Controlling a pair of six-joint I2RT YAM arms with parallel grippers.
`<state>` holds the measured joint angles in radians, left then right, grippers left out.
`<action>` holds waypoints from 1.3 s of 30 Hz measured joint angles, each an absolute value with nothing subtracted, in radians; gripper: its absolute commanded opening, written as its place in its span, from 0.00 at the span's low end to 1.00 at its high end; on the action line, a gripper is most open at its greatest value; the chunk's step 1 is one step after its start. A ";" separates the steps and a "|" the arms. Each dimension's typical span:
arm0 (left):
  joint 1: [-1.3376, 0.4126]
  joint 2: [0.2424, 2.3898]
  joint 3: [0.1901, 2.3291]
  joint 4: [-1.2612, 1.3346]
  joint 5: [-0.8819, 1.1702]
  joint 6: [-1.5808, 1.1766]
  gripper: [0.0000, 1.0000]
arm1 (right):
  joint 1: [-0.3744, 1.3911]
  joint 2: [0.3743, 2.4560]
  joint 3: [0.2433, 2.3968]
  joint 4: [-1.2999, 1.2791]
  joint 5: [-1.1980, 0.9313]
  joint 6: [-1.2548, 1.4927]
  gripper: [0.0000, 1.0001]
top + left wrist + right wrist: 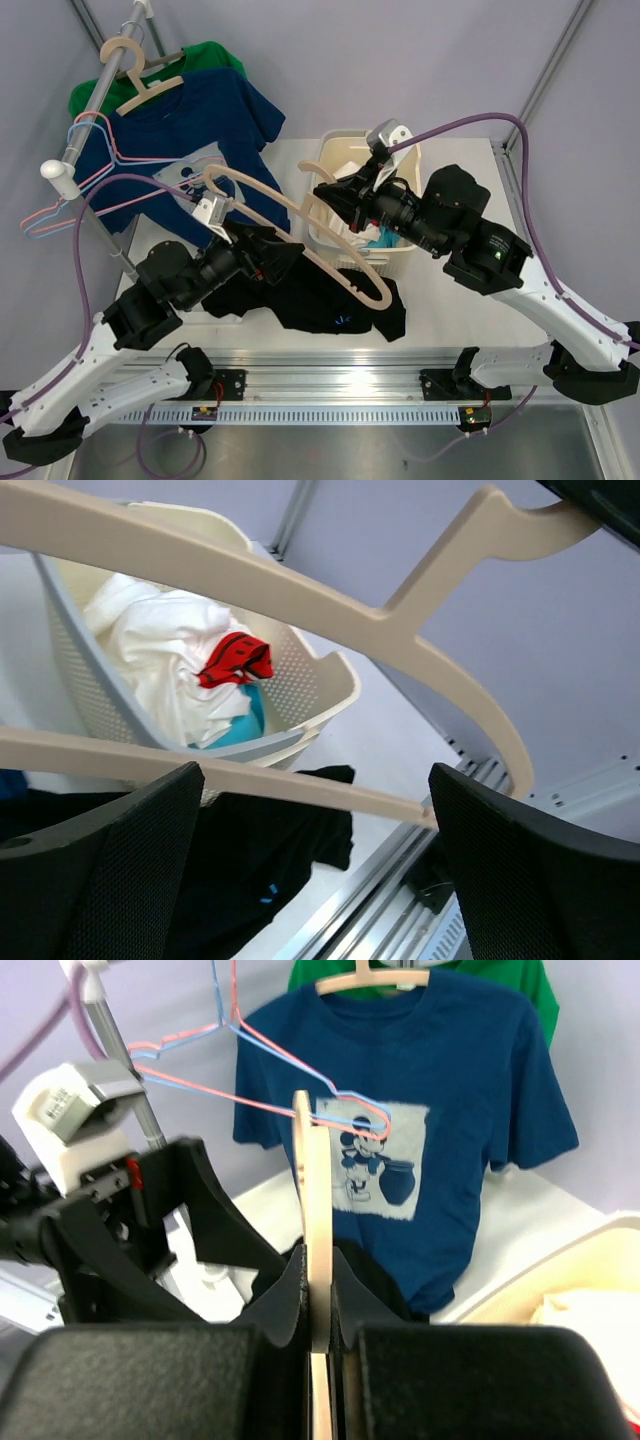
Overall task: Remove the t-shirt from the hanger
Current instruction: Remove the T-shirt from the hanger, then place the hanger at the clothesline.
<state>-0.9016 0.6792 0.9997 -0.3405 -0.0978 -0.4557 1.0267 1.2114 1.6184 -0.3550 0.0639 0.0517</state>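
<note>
A black t-shirt [320,300] lies crumpled on the table, off the beige hanger [345,280]. The hanger hangs bare above it, tilted across the middle. My right gripper [325,195] is shut on the hanger's upper part; in the right wrist view the fingers [290,1300] pinch the thin beige edge [312,1190]. My left gripper [285,255] is open beside the hanger's lower bar. In the left wrist view its jaws stand wide apart, the bar [300,785] crosses near the tips [315,870], and the black t-shirt [270,850] lies below.
A white laundry basket [330,160] with clothes stands at the back of the table. On the rack [85,125] at the left hang a blue printed t-shirt [215,130], a green one [210,55] and pink and blue wire hangers [60,205]. A metal rail [330,365] runs along the near edge.
</note>
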 measured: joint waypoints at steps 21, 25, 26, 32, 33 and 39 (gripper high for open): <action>-0.902 0.796 0.760 0.178 -0.062 -0.804 0.66 | 1.027 1.243 1.481 -0.170 0.058 0.113 0.00; -0.902 0.814 0.760 0.188 -0.089 -0.811 0.53 | 1.027 1.245 1.452 -0.141 0.047 0.128 0.00; -0.902 0.820 0.759 0.192 -0.092 -0.812 0.44 | 1.027 1.245 1.446 -0.137 0.042 0.131 0.00; -0.892 0.839 0.752 0.235 -0.146 -0.865 0.13 | 1.024 1.242 1.426 -0.088 0.039 0.140 0.00; -0.890 0.839 0.751 0.247 -0.157 -0.877 0.08 | 1.024 1.238 1.423 -0.076 0.039 0.141 0.00; -0.892 0.847 0.751 0.274 -0.161 -0.888 0.00 | 1.024 1.217 1.398 -0.055 0.038 0.146 0.00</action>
